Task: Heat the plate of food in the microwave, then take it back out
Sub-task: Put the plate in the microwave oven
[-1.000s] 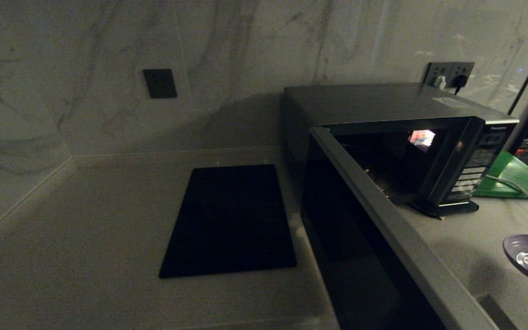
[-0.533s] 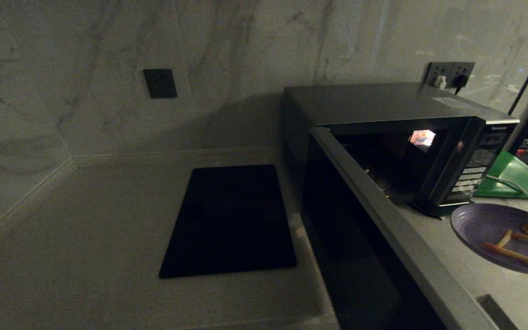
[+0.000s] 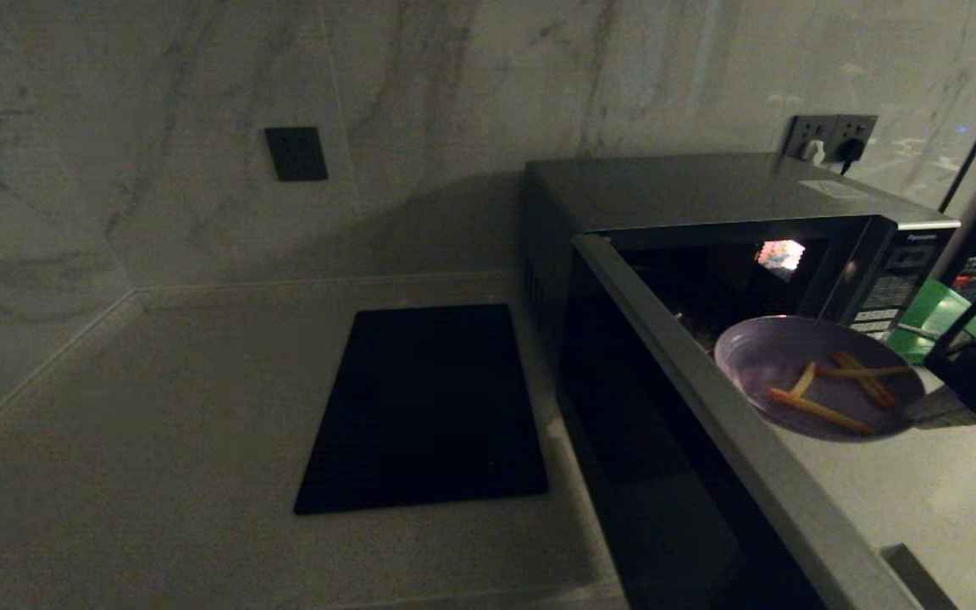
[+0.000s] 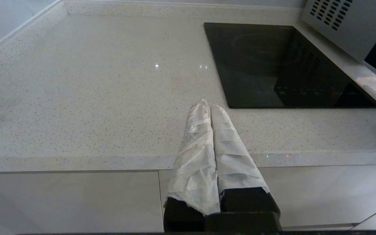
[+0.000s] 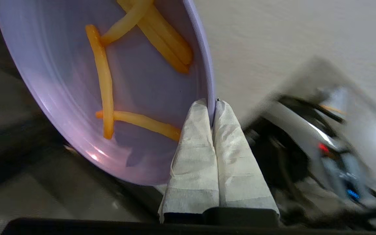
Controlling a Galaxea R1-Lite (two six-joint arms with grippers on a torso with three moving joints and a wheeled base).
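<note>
The right tool [image 5: 211, 106] pinches the rim of the small round lilac plate of orange-yellow food sticks [image 3: 818, 377], holding it level before the open black microwave oven [image 3: 734, 254], likely so nothing slides off. The left tool [image 4: 210, 109], closed and empty, hangs parked over the pale speckled bench [image 4: 93, 98].

Setting was a home kitchen: speckled stone worktop [image 4: 77, 98], marble-tiled wall [image 3: 158, 102], inset black cooktop [image 3: 429, 407], microwave [image 3: 708, 212] plugged into wall sockets [image 3: 831, 135], green board [image 3: 950, 326].
</note>
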